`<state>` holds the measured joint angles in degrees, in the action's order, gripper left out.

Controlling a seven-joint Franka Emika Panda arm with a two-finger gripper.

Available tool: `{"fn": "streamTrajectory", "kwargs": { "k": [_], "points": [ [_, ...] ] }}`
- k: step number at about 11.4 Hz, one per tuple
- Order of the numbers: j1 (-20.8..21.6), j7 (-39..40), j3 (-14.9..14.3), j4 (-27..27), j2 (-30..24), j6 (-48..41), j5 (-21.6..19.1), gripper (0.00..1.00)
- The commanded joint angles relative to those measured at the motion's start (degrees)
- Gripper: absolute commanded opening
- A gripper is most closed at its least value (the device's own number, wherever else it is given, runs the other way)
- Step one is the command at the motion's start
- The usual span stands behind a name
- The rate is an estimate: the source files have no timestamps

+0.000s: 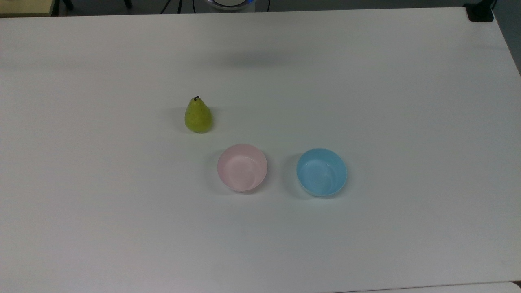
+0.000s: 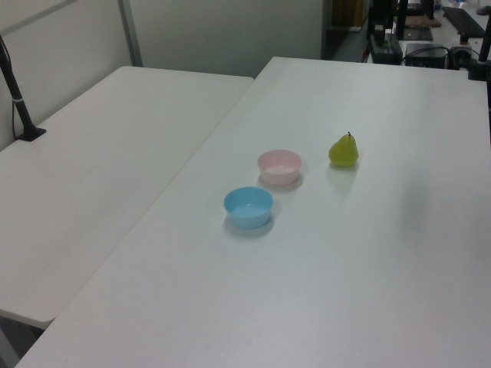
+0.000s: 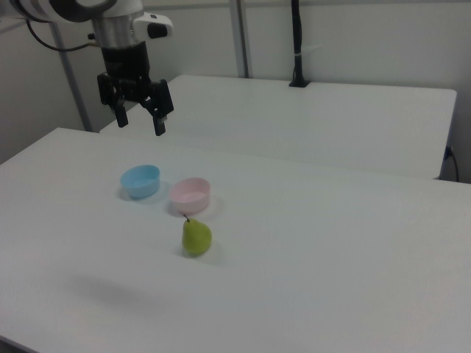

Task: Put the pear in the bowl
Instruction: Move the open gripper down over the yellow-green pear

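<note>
Zero contact yet: gripper (image 3: 138, 120), fingers spread and empty, hangs upper left in the right view. Pear (image 3: 196, 237) stands lower centre, near pink bowl (image 3: 190, 194). Next: descend over the pear.

A light blue bowl (image 1: 321, 171) is seen right of centre in the top view — upright on the white worktop (image 1: 407, 101).

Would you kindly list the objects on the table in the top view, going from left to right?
pear → pink bowl → light blue bowl
</note>
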<state>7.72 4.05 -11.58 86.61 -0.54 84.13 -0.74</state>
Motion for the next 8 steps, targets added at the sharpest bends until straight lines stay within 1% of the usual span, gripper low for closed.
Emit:
{"fn": "streamTrajectory", "kwargs": {
  "k": [1, 3, 8],
  "points": [
    [1.06, 0.35, -0.29, 0.49, -0.26, -2.11, -0.22, 1.00],
    [1.15, 0.26, -0.02, 0.49, -0.07, -1.95, -0.14, 1.00],
    [1.06, 0.26, 0.24, 0.84, 3.43, 2.62, -0.13, 1.00]
  ]
}}
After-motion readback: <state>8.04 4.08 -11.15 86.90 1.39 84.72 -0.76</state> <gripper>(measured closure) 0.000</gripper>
